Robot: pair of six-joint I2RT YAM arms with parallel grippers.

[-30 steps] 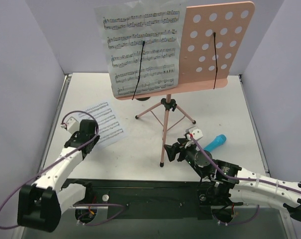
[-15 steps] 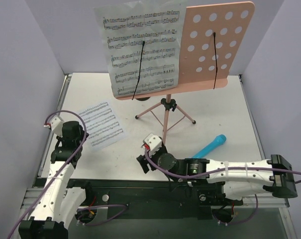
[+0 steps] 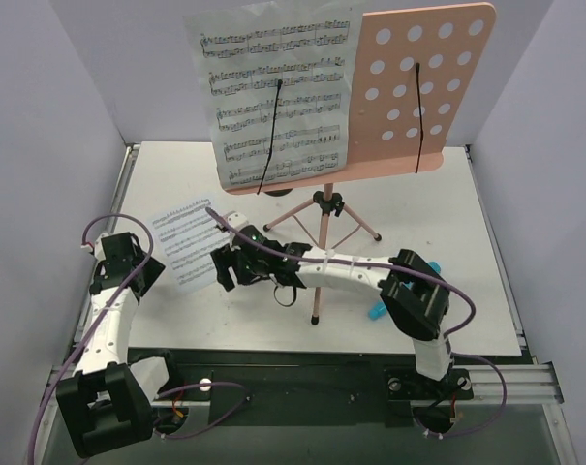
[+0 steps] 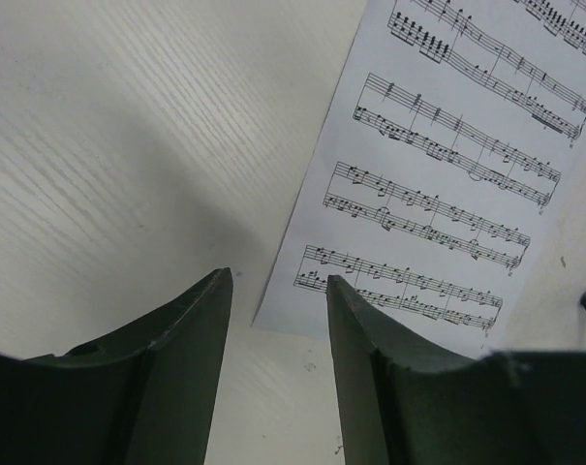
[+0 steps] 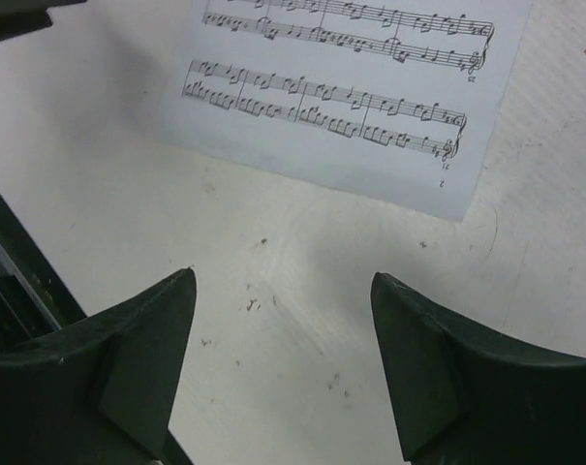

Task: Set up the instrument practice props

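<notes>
**One sheet up on the stand, one flat on the desk**

Upper centre of the top view: pink stand (image 3: pixel 323 208) on the white desk (image 3: pixel 438 203), upright on thin tripod legs (image 3: pixel 317 281) with a black hub where they join. At its top, a wide pink panel (image 3: pixel 423 82), tilted back, punched with rows of round holes, with a shallow lip along the bottom edge. Over the panel's left half, a white sheet (image 3: pixel 273 87) of printed staves, poking past the top and left edges and pinned by a black wire holder (image 3: pixel 271 131). On the bare right half, a second wire holder (image 3: pixel 419 116) with nothing under it.

Left of centre: second sheet (image 3: pixel 191 242), flat on the desk at a slant, left of the legs and apart from them.

Far left: left fingers (image 3: pixel 140 263), just beside that flat sheet's left side. In the wrist view, parted by a moderate gap, nothing gripped, the sheet's corner showing beyond the gap.

At the flat sheet's right side: right fingers (image 3: pixel 222 267), spread wide and empty, over bare desk just short of the paper's edge. Contact with the desk: none.

Right of the legs: blue tube (image 3: pixel 376 311), mostly hidden under the right arm.
</notes>
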